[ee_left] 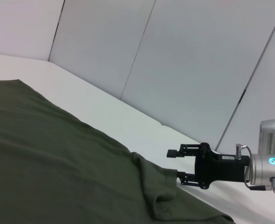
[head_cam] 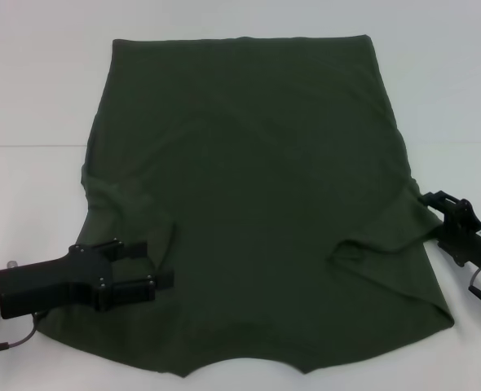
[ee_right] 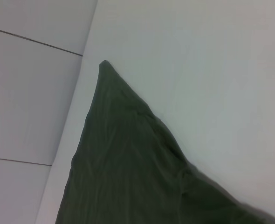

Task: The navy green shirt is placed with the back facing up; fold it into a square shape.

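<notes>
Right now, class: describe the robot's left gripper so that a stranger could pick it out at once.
Find the navy green shirt spread across the white table. Over its near left part sits the left gripper, black, fingers apart. The right gripper only meets the shirt's opposite edge.

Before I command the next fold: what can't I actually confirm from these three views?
- Right gripper: whether it pinches the navy green shirt; the head view shows it only at the cloth's edge, the left wrist view from afar.
- Left gripper: jaws apart over the shirt, but contact with the fabric underneath is hidden.
- Near sleeve area: the right wrist view shows only shirt, table and wall, none of its own jaws.
</notes>
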